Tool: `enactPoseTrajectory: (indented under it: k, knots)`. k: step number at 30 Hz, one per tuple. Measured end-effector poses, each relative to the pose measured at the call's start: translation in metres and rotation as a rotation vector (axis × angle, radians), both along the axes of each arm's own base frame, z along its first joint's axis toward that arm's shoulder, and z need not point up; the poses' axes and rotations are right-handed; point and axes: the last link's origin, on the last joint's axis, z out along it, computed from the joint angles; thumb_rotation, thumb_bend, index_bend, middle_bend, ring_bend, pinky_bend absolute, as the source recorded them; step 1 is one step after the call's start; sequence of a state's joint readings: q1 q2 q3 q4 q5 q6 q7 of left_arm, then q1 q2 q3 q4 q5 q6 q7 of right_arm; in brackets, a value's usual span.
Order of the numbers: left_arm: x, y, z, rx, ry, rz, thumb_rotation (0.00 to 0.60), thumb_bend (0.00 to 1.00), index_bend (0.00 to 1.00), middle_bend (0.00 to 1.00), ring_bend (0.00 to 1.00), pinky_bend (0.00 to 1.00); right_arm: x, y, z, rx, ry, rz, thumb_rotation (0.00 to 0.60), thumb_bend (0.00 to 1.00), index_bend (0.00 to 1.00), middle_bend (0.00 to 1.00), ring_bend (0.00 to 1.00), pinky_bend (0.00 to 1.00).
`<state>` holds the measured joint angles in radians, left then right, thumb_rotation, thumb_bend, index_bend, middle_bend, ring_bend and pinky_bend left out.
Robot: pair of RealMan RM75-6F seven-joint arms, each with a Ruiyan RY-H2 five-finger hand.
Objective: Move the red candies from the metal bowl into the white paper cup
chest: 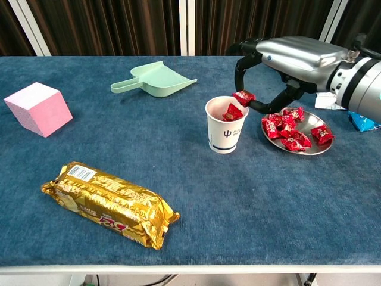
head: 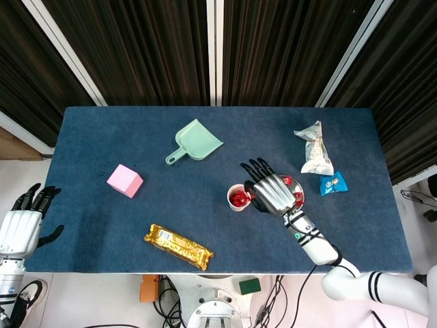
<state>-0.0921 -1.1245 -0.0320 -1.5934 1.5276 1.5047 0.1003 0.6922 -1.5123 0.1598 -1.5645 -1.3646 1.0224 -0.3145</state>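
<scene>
backdrop: dark pleated curtains [head: 136, 48] with white vertical frame bars [head: 214, 51] | furniture: table topped in blue cloth [head: 102, 137] | floor: pale, cables [head: 287, 301] beneath table edge

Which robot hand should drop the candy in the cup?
The right robot hand. It pinches a red candy just above the white paper cup. The left robot hand is by the table's left edge, holding nothing.
</scene>
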Motion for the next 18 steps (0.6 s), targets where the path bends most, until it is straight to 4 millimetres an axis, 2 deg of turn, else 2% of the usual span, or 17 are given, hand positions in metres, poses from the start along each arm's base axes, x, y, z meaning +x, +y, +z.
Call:
enactPoseTrajectory:
  k: [3,6,11,15,18]
  knots:
    - [0.000,0.000,0.001,0.000,-0.002,0.000,0.600,0.19,0.18,0.15,0.06,0.21,0.002,0.000,-0.003,0.013,-0.006,0.008,0.600,0.33,0.16,0.03,0.00,0.00]
    - [0.000,0.001,0.001,-0.002,-0.002,-0.002,0.600,0.19,0.18,0.15,0.06,0.21,0.003,0.002,-0.003,0.031,-0.015,0.017,0.600,0.30,0.06,0.02,0.00,0.00]
    - [0.000,0.000,0.000,-0.004,-0.001,-0.002,0.600,0.19,0.18,0.15,0.06,0.21,-0.005,0.005,0.006,0.013,-0.036,0.029,0.600,0.32,0.07,0.02,0.00,0.00]
    - [0.001,-0.001,-0.001,-0.005,0.001,-0.003,0.600,0.19,0.18,0.15,0.06,0.21,-0.030,0.010,0.019,-0.018,-0.017,-0.001,0.600,0.33,0.16,0.03,0.00,0.00]
    - [0.001,-0.001,-0.002,-0.007,0.006,-0.005,0.600,0.19,0.18,0.15,0.06,0.21,-0.048,0.011,0.026,-0.024,0.026,-0.039,0.600,0.33,0.28,0.03,0.00,0.00]
